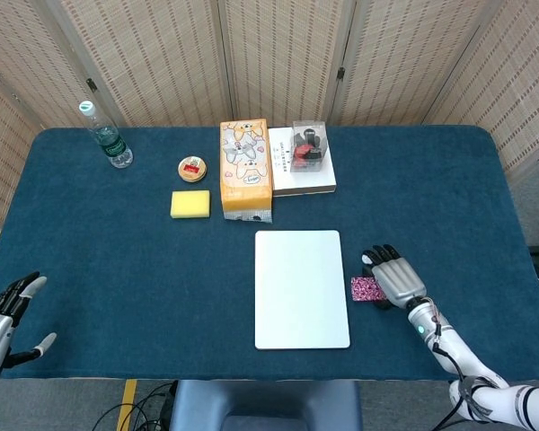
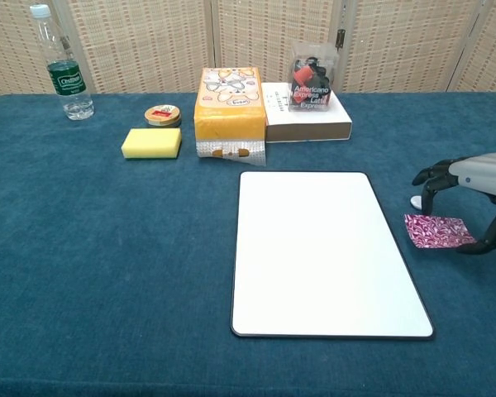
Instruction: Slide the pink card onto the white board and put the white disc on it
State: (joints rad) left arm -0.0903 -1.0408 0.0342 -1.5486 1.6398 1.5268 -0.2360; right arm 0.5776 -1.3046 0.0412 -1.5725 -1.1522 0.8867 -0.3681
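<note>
Patterned pink card [image 2: 434, 231] held tilted just off the table beside white board [image 2: 322, 248]; right hand [image 1: 395, 280] fingers [image 2: 430, 178] spread, touching card.

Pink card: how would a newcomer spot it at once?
Find the white board in the middle of the blue table. Just off its right edge, held up by the right robot hand, is the pink card. It is the only small flat piece with a magenta swirl pattern.

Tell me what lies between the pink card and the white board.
Only bare blue tablecloth: the chest view shows a narrow gap between the pink card and the white board.
</note>
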